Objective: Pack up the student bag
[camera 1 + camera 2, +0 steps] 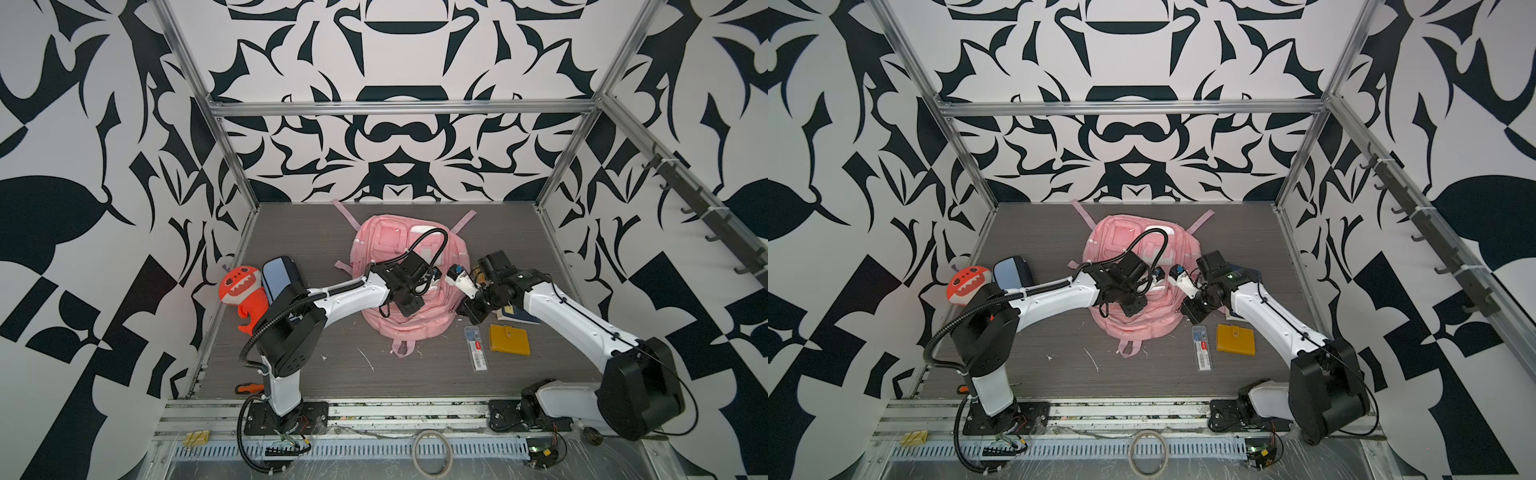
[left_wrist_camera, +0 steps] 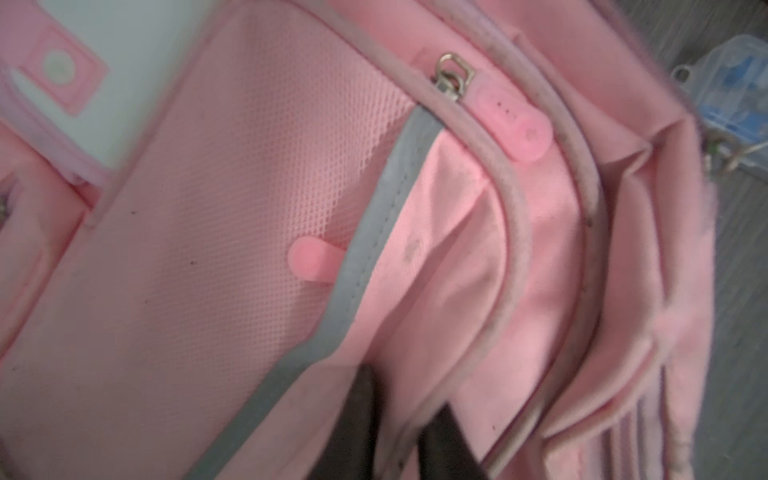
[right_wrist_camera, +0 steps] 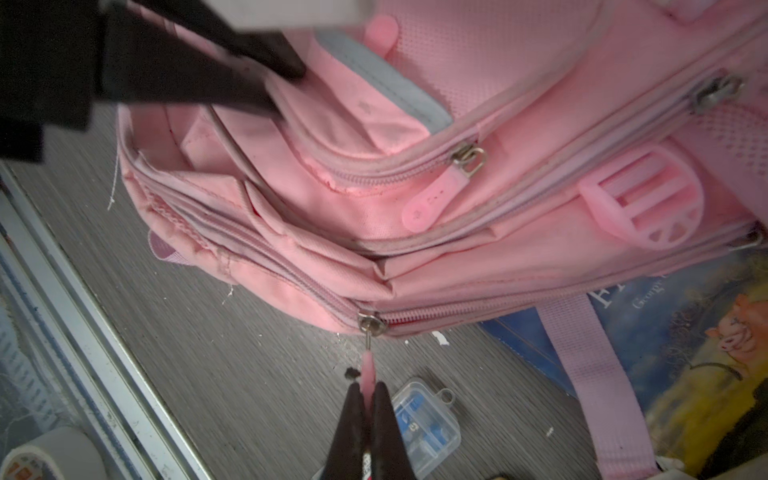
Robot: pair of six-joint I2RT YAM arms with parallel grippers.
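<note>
The student bag (image 1: 376, 253), a large soft pink backpack, lies flat on the table (image 1: 307, 237), directly beneath both sets of fingers. Expect it to be light and limp, likely to slide or bunch when you pull. Take it by zip tabs and stitched rims, not loose cloth. The right gripper (image 3: 366, 390) has its fingers pressed together on a pink zip pull (image 3: 368, 370). The left gripper (image 2: 405, 392) is closing and seems to pinch an open pocket rim (image 2: 513, 232), though blur hides the contact. Beyond the right fingers, a book (image 3: 685, 340) is half buried under the bag. You cannot see inside the pocket.
</note>
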